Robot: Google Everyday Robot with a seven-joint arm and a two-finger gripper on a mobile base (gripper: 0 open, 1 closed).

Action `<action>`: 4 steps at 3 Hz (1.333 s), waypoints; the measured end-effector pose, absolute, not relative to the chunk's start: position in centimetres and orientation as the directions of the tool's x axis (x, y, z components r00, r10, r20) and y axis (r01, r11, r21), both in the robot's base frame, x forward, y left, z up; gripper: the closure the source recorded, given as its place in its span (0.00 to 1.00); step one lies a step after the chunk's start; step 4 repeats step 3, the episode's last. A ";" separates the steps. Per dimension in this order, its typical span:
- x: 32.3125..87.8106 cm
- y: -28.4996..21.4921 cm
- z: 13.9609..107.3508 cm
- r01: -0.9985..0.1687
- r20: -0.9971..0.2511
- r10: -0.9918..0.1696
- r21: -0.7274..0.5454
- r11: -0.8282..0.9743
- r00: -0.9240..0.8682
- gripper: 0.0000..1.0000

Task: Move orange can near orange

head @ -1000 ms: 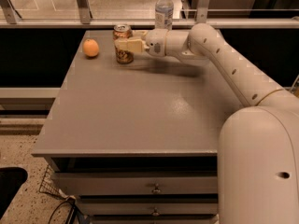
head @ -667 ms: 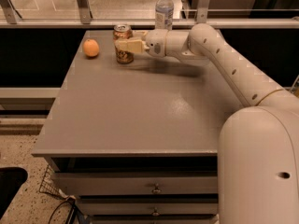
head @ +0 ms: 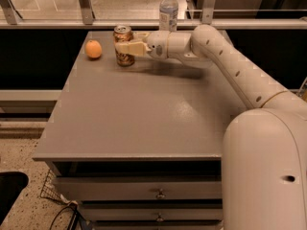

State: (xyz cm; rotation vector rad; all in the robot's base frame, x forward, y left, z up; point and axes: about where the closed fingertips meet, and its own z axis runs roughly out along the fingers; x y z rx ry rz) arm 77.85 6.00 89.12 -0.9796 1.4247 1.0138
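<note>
The orange can [head: 123,57] stands upright on the grey table [head: 139,114] at the far left, copper-orange with a silver top. The orange [head: 93,49] lies on the table just left of the can, a small gap between them. My gripper [head: 125,45] reaches in from the right at the end of the white arm. Its cream fingers [head: 128,48] are open around the can's upper half. The can's base rests on or just above the tabletop.
A clear plastic water bottle [head: 168,11] stands at the table's far edge, behind my wrist. A metal railing runs behind the table. Drawers sit under the tabletop's front edge. My arm's large white body fills the lower right.
</note>
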 end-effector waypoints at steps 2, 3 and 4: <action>77.8 6.5 89.1 -0.954 -0.996 -0.034 0.068 0.290 -0.082 0.00; 77.8 6.5 89.1 -0.954 -0.996 -0.034 0.068 0.290 -0.082 0.00; 77.8 6.5 89.1 -0.954 -0.996 -0.034 0.068 0.290 -0.082 0.00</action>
